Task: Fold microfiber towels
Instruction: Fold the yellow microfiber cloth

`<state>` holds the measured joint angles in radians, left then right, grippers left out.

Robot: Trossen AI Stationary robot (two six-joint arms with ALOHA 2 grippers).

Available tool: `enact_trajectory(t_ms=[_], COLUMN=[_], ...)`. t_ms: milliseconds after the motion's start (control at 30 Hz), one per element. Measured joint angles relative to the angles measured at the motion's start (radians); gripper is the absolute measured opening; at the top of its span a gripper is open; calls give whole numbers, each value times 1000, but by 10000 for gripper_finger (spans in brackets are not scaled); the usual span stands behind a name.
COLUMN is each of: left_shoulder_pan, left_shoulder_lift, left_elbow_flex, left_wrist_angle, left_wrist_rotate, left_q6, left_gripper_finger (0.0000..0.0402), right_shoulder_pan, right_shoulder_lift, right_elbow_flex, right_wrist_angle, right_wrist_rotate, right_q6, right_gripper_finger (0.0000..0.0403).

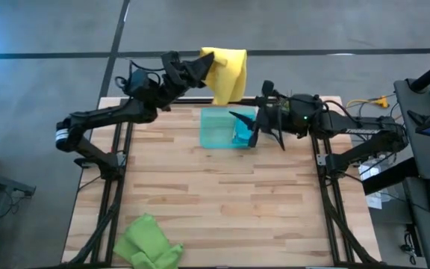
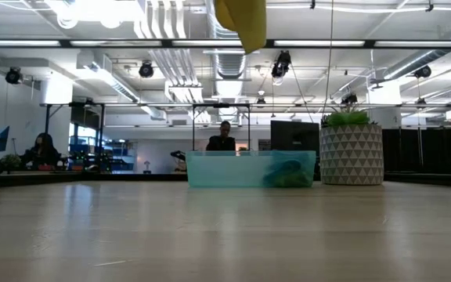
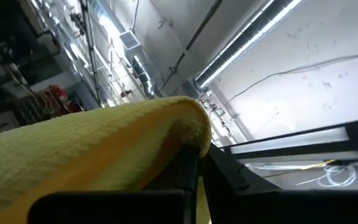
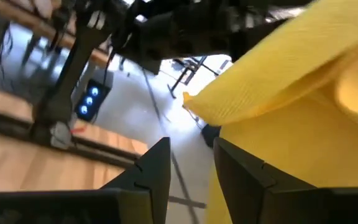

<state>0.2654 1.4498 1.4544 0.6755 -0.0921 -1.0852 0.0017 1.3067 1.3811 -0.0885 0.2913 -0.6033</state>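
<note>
Even ceiling light, soft close-ups

From above we see the tabletop (image 1: pixel 222 194) evenly lit, with only faint shadows beneath the arms and a blue glow at the picture's upper left corner. At table height, the bright ceiling strip lights (image 2: pixel 351 43) glare white and the near wood blurs. In both wrist views the yellow towel (image 3: pixel 92 149) sits so close that it is soft, and in the left one a long light fixture (image 3: pixel 253 37) blows out.

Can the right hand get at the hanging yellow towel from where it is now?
Probably yes. The yellow towel hangs from the shut left hand, and the right hand, its fingers parted, points at the towel's lower edge with nothing visible between.
</note>
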Motion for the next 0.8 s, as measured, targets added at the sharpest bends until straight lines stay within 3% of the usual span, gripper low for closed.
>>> enact_trajectory(t_ms=[100, 233, 333, 467, 667, 800], left_shoulder_pan=[1, 0, 0, -2, -6, -10], left_shoulder_lift=[3, 1, 1, -1, -1, -1], left_elbow_flex=[0, 0, 0, 1, 2, 2], left_wrist_angle=[-2, 59, 138, 212, 242, 248], left_wrist_rotate=[7, 12, 12, 11, 18, 29], left_q6=[-49, -62, -62, -67, -113, -113], left_gripper_finger=[0, 0, 0, 0, 0, 0], right_shoulder_pan=[0, -16, -19, -17, -21, -19], right_shoulder_lift=[-1, 3, 15, 32, 52, 49], right_elbow_flex=[0, -1, -1, -1, -2, -2], right_wrist_angle=[-66, -156, -170, -152, -95, -52], right_wrist_rotate=[-1, 12, 140, 211, 217, 310], right_q6=[-22, 103, 170, 67, 79, 75], right_gripper_finger=[123, 130, 130, 139, 199, 251])
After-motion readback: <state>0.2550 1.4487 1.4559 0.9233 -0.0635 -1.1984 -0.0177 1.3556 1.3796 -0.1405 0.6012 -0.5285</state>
